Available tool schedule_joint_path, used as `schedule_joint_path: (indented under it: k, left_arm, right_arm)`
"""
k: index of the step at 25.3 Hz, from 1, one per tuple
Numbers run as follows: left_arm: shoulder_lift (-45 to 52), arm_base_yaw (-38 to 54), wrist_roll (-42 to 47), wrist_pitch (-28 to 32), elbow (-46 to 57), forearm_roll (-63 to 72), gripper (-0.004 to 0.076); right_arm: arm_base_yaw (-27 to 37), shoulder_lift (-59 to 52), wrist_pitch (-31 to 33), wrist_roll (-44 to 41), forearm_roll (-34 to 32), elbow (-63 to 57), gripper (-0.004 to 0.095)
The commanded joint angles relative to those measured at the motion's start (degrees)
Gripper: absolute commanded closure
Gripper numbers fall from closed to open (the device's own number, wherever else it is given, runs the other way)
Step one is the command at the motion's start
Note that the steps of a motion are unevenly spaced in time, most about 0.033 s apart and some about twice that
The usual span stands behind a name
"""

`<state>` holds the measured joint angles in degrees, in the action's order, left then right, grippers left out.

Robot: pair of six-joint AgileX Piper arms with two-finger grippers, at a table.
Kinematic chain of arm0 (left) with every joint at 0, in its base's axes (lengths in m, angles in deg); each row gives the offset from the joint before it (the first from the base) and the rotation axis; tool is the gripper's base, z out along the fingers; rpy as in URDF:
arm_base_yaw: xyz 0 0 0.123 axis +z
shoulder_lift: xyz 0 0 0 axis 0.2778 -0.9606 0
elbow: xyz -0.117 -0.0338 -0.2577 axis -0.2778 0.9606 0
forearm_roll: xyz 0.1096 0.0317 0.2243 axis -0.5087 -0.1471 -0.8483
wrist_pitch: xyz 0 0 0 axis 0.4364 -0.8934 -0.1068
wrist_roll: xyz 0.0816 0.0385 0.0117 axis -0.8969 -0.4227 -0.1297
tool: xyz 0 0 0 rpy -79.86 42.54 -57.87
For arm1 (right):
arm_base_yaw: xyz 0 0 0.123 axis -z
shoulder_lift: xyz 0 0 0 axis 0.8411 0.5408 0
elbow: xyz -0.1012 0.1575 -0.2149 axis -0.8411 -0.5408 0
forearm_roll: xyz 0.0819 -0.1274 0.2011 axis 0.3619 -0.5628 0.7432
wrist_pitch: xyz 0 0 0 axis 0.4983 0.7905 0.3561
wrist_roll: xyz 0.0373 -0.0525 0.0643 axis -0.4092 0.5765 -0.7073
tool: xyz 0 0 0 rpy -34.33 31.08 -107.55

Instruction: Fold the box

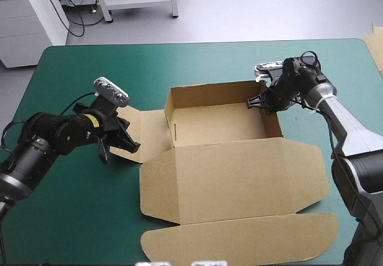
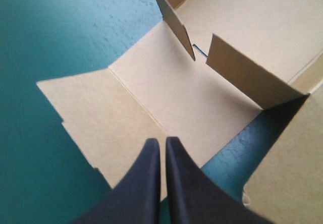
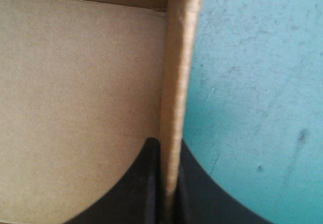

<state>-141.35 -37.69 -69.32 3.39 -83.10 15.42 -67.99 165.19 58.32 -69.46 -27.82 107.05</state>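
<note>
The brown box lies mid-table as an open tray with its lid spread flat toward the front edge. Its back and right walls stand up, while the left side flap lies flat on the cover. My left gripper sits at that flap's outer front edge. In the left wrist view its fingers are shut in a point over the flat flap, with no board between them. My right gripper is at the tray's right wall, and the right wrist view shows it shut on that wall, which runs edge-on between the fingers.
The lid's rounded tuck flap reaches close to the table's front edge. A pale sheet corner shows at the table's far right edge. Bare teal-green cover lies to the left of and behind the box.
</note>
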Motion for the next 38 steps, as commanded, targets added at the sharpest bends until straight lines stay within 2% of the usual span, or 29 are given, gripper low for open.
schedule_joint_path:
  k: [1,3,9,13,16,21,22,24,33,38]
  left_arm:
    - [5.83,2.34,0.07,6.04,5.61,4.06,0.0732]
    - [8.75,2.46,0.07,6.04,10.39,3.78,0.0732]
    - [19.06,2.46,4.27,14.78,23.29,5.01,0.0732]
    - [24.87,2.46,4.35,14.27,26.34,4.76,0.0732]
    - [27.3,2.46,4.51,13.22,27.19,4.76,0.0732]
    - [28.68,2.46,4.51,12.71,27.66,3.64,0.0732]
    - [28.68,2.46,4.51,12.17,27.66,3.39,0.0732]
    - [28.71,2.46,4.51,11.82,27.95,3.22,0.0732]
    - [29.05,2.46,6.28,10.27,30.76,1.71,0.0732]
    - [32.49,2.46,6.28,10.62,30.76,1.71,0.0732]
  right_arm:
    - [-0.19,-1.26,6.09,1.75,-0.55,-0.45,0.0924]
    - [-0.19,-1.26,5.84,1.75,-0.55,-0.45,0.0924]
    - [-0.19,-1.26,4.1,1.75,-0.55,-0.41,0.0923]
    - [-0.19,-1.26,4.46,1.75,-0.55,1.06,0.0882]
    - [-0.19,-1.26,5.97,1.75,-0.41,3.68,0.0799]
    - [-0.19,-1.26,9.92,1.53,-0.65,11.25,0.0587]
    - [-0.19,-2.2,9.92,1.15,-0.52,12.94,0.0497]
    - [-0.19,-4.26,9.92,1.15,-0.69,13.53,0.041]
    - [-0.19,-14.23,9.92,0.88,-3.23,13.53,0.0388]
    - [-0.19,-12.82,9.92,-0.89,-3.62,13.53,0.0388]
